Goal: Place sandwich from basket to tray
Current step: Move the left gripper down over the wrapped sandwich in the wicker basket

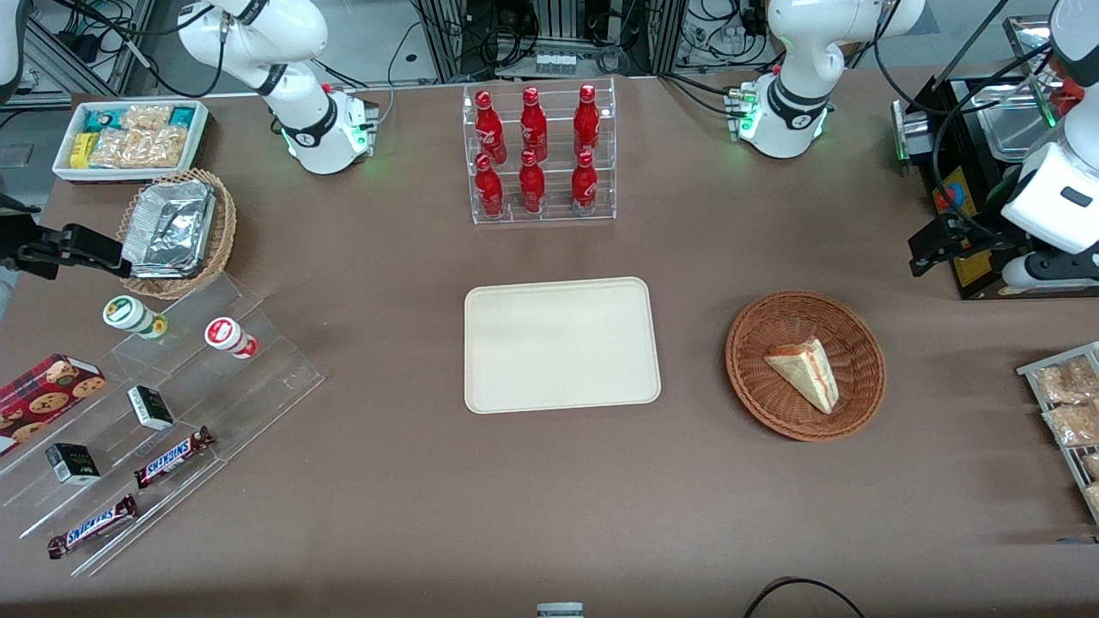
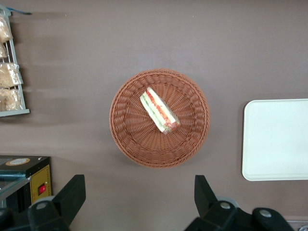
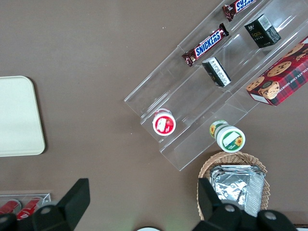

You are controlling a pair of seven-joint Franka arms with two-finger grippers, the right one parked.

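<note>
- Your gripper (image 2: 137, 204) hangs high over the brown table (image 1: 549, 498), fingers (image 2: 71, 195) spread wide with nothing between them (both dark tips show in the left wrist view, well apart).
- It touches nothing; from the wrist camera you look straight down past the tips at the basket (image 2: 126, 139).
- In the front view you find the same gripper (image 1: 932, 249) at the working arm's end of the table, farther from the front camera than the basket (image 1: 760, 390).
- Sandwich (image 2: 159, 111): lies inside the basket, roughly at its middle, resting on the woven floor with the red and green filling edge facing up toward the wrist camera.
- From the front, the sandwich (image 1: 805, 371) reads as a pale wedge, its orange-red filling edge turned toward the working arm's end.
- Tray (image 1: 562, 345): flat on the table beside the basket, toward the parked arm's end, apart from it, with nothing lying on it.
- You catch only one rounded end of the tray (image 2: 276, 139) in the wrist view.
- Farther from the front camera than the tray stands a clear rack of red bottles (image 1: 537, 150) (six, in two rows).
- Snack packets (image 1: 1069, 403) sit on a rack at the working arm's end, near the table edge.
</note>
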